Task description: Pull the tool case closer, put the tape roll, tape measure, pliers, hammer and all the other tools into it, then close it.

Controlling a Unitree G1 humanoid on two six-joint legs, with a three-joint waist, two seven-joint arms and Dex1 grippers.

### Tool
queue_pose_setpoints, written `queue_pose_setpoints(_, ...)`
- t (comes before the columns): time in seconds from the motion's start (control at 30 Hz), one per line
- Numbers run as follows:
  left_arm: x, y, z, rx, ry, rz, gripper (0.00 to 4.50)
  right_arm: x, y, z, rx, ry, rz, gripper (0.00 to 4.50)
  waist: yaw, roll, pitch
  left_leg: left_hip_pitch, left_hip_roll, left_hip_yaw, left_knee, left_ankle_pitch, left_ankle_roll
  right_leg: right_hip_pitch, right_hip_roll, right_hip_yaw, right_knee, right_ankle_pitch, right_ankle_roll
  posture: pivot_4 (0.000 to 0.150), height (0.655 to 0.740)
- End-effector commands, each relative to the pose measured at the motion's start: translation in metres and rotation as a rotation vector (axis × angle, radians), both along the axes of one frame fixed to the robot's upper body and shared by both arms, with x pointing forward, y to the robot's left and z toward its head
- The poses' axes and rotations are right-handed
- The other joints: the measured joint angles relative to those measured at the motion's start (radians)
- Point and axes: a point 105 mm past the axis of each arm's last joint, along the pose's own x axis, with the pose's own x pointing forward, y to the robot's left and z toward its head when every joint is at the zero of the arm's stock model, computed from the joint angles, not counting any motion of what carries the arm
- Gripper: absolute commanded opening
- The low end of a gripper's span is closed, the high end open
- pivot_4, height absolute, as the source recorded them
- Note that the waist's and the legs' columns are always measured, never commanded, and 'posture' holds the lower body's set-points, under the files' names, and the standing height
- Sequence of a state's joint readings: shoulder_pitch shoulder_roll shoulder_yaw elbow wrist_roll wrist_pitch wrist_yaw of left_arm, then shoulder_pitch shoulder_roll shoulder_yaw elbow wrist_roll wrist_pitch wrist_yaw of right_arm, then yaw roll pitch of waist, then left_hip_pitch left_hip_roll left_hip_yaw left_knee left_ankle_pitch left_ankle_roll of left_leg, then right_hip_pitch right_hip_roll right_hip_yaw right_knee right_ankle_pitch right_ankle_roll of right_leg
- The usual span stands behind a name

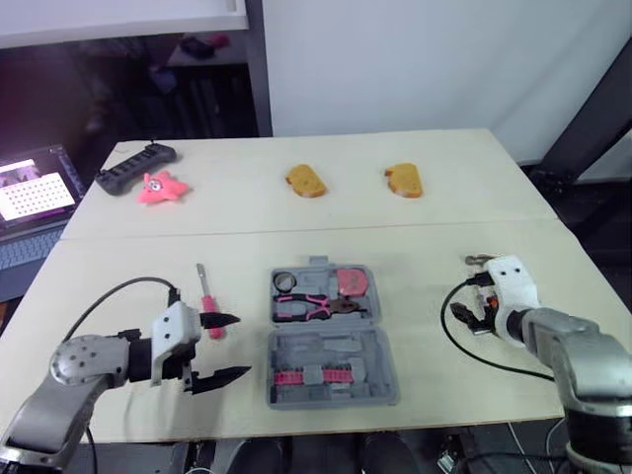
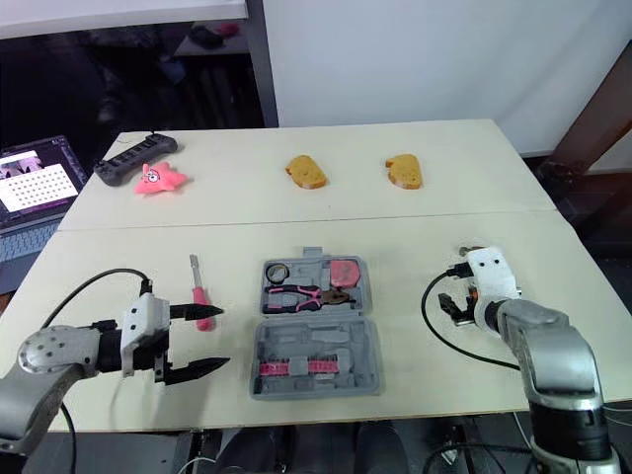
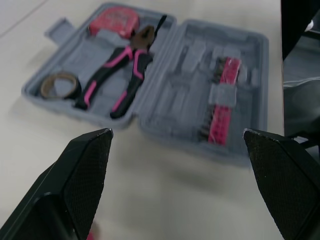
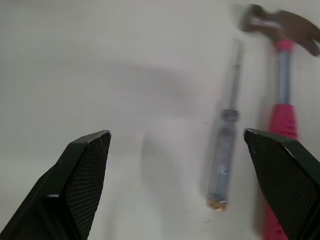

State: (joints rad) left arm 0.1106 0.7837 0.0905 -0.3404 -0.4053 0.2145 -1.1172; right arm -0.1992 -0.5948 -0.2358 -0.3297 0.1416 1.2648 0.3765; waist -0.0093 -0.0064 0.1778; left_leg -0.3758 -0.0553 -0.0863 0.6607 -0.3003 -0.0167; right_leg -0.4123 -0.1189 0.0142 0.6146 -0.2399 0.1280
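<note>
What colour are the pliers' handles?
Black and pink pliers handles, clearest in the left wrist view.

**Grey case, pink tools, cream table**

The tool case [image 1: 383, 380] is plain grey. Inside it, the pliers [image 1: 311, 308] have black grips trimmed in pink. The tape measure [image 1: 351, 281] is pinkish red, the tape roll [image 3: 60, 86] is dark brown, and the bit strip [image 1: 311, 376] is pink. The screwdriver [image 1: 207, 301] has a pink handle and a silver shaft. The hammer [image 4: 283, 117] has a pink grip and a grey head. The tester screwdriver [image 4: 224, 150] is clear grey with a brass tip. The table [image 1: 444, 217] is cream. The left gripper [image 1: 242, 346] and right gripper [image 4: 176, 133] have black fingers with a fine mesh texture, on white housings.
</note>
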Motion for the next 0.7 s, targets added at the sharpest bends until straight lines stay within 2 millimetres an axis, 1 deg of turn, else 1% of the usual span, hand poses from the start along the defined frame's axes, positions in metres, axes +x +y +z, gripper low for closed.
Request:
queue_pose_setpoints(0.03,0.0,-0.014,0.015,-0.015,-0.043,-0.051,4.37,0.005,-0.008,-0.001,0.019,0.022,-0.061,4.5,-0.002,0.0,0.0,0.0,0.0,0.0,0.0,0.0,0.0,0.0,0.0,0.0,0.0,0.0,0.0,0.15,0.74)
queue_pose_setpoints(0.2,-0.002,-0.021,0.016,-0.013,-0.051,-0.06,4.37,0.014,-0.002,-0.007,0.081,0.052,-0.063,4.5,-0.009,0.0,0.0,0.001,0.0,0.002,0.0,0.0,0.0,0.001,0.001,0.001,0.0,0.001,0.001,0.15,0.74)
queue_pose_setpoints(0.43,-0.007,-0.025,0.015,0.003,-0.059,-0.056,4.37,0.017,-0.003,-0.018,0.095,0.107,-0.079,4.5,-0.005,0.001,0.0,0.001,-0.001,0.002,0.0,0.0,0.0,0.001,0.001,0.001,0.0,0.001,0.001,0.15,0.74)
queue_pose_setpoints(0.53,-0.006,-0.028,0.019,0.005,-0.072,-0.053,4.5,0.017,-0.004,-0.019,0.089,0.121,-0.085,3.7,-0.004,0.001,0.0,0.001,-0.001,0.002,0.001,0.0,0.0,0.001,0.001,0.001,0.0,0.001,0.001,0.15,0.74)
queue_pose_setpoints(0.57,-0.006,-0.028,0.02,0.005,-0.075,-0.052,4.5,0.018,-0.004,-0.019,0.086,0.121,-0.085,3.33,-0.004,0.001,0.0,0.001,-0.001,0.001,0.001,0.0,0.0,0.001,0.001,0.001,0.0,0.001,0.001,0.15,0.74)
queue_pose_setpoints(0.63,-0.005,-0.03,0.021,0.005,-0.077,-0.051,4.5,0.018,-0.004,-0.019,0.084,0.12,-0.083,2.12,-0.003,0.001,0.0,0.001,-0.001,0.001,0.001,0.0,0.0,0.002,0.002,0.001,0.0,0.001,0.001,0.15,0.74)
queue_pose_setpoints(0.67,-0.004,-0.03,0.021,0.005,-0.077,-0.052,4.5,0.018,-0.004,-0.019,0.084,0.119,-0.083,1.74,-0.003,0.001,0.0,0.001,-0.001,0.001,0.001,0.0,0.0,0.002,0.002,0.001,0.0,0.001,0.002,0.15,0.74)
queue_pose_setpoints(0.7,-0.003,-0.031,0.022,0.006,-0.079,-0.052,4.5,0.018,-0.004,-0.019,0.081,0.118,-0.082,1.16,-0.003,0.001,0.0,0.001,-0.001,0.001,0.001,0.0,0.0,0.002,0.002,0.001,0.0,0.001,0.002,0.15,0.74)
